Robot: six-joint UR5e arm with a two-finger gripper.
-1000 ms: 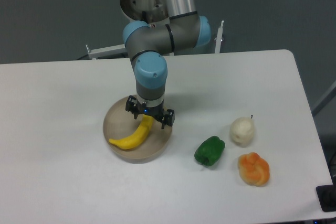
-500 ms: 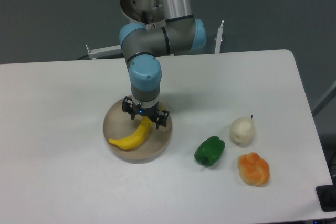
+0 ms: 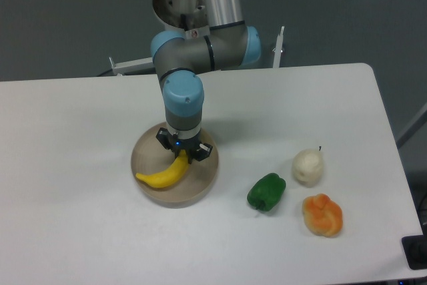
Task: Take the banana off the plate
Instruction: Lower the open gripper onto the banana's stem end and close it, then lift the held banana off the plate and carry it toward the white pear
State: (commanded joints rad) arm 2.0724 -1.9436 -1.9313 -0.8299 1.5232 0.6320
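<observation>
The yellow banana (image 3: 160,175) lies across the front of the beige round plate (image 3: 202,183), its tip pointing left. My gripper (image 3: 182,155) points straight down over the banana's upper right end. Its dark fingers have drawn in on either side of that end and are shut on it. The banana still rests on the plate. The wrist hides the back of the plate.
Three things lie to the right of the plate: a green pepper (image 3: 266,191), a white pear-shaped fruit (image 3: 307,167) and an orange lumpy fruit (image 3: 323,215). The table's right edge runs beyond them. A metal bracket (image 3: 133,66) stands at the back edge.
The gripper came down and slightly left over the banana's end, and its fingers narrowed onto it. The banana shifted a little to the left.
</observation>
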